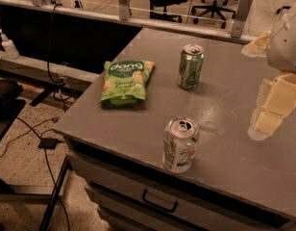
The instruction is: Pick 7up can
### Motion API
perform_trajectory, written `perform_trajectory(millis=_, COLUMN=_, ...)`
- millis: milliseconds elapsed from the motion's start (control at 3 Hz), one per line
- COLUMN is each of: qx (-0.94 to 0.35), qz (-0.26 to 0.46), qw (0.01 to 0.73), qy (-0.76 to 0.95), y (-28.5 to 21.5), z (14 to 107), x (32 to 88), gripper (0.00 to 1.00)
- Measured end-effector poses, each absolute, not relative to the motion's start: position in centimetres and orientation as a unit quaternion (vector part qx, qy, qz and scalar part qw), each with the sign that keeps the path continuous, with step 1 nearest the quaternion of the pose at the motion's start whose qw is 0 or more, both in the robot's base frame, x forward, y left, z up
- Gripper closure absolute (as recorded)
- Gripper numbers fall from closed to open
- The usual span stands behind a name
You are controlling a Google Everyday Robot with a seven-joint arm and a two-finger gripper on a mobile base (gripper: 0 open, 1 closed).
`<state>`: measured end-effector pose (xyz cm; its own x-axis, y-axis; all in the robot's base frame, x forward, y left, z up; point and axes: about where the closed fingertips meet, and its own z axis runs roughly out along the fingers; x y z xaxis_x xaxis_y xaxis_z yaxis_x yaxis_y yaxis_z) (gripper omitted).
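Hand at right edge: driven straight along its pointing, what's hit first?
Probably the bare grey tabletop just below it: the cream hand points downward, right of the white-and-green 7up can. Depth is unclear.
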<state>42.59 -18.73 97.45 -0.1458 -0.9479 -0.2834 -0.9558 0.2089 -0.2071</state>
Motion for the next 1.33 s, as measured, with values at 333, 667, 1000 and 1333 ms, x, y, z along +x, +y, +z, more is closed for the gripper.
perform_trajectory(millis=333, qx=-0.657, qz=0.041, qw=0.192, qy=0.728, y=-15.5, z=97.4, x=41.0, gripper=0.0)
perform_trajectory(millis=667, qx=-0.682, qz=0.059, qw=0.209, qy=0.698, y=-12.1, z=97.2, x=40.0, gripper=0.0)
perform_trajectory(millis=1000, qx=-0.698, qz=0.074, qw=0.213, qy=0.68, y=-9.4, z=96.3, x=40.5, gripper=0.0)
perform_trajectory(millis=1333, qx=-0.704, qz=0.1, qw=0.194, qy=0.676, y=-8.0, z=94.1, x=41.3, gripper=0.0)
